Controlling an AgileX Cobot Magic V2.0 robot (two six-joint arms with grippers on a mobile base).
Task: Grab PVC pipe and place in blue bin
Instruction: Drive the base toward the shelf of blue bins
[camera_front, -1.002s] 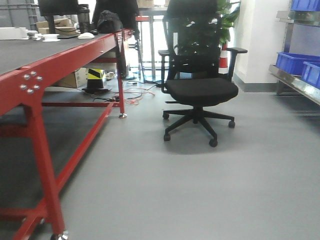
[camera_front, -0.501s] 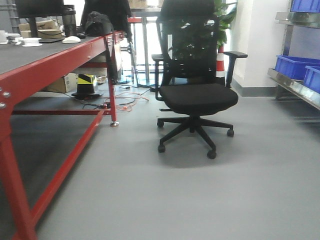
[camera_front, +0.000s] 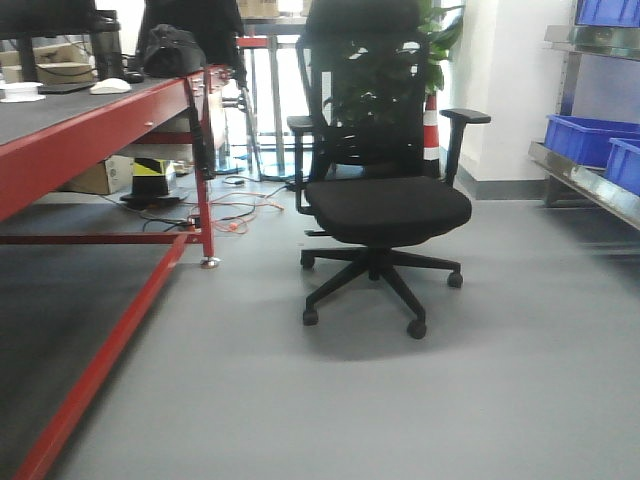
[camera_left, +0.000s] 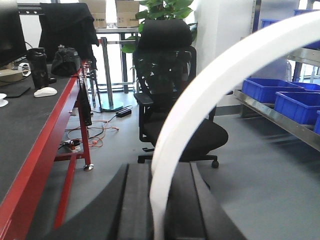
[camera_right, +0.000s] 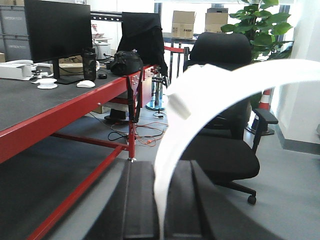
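In the left wrist view a white curved PVC pipe (camera_left: 200, 95) arcs up and to the right from between the black jaws of my left gripper (camera_left: 161, 210), which is shut on it. The right wrist view shows a white curved PVC pipe (camera_right: 197, 107) with a collar near its bend, and my right gripper (camera_right: 162, 210) is shut on its lower end. Blue bins (camera_front: 585, 135) sit on a metal shelf at the right; the same blue bins (camera_left: 267, 90) show in the left wrist view. Neither gripper appears in the front view.
A black office chair (camera_front: 385, 205) stands on the grey floor straight ahead. A red-framed table (camera_front: 90, 130) with a monitor (camera_right: 57, 35), a mouse and a bag runs along the left. Cables lie on the floor behind the table leg. A plant (camera_right: 260, 22) stands at the back.
The front view has shifted: the chair is nearer and lower in frame, the red table has slid off to the left, and the blue bins stay at the right edge.
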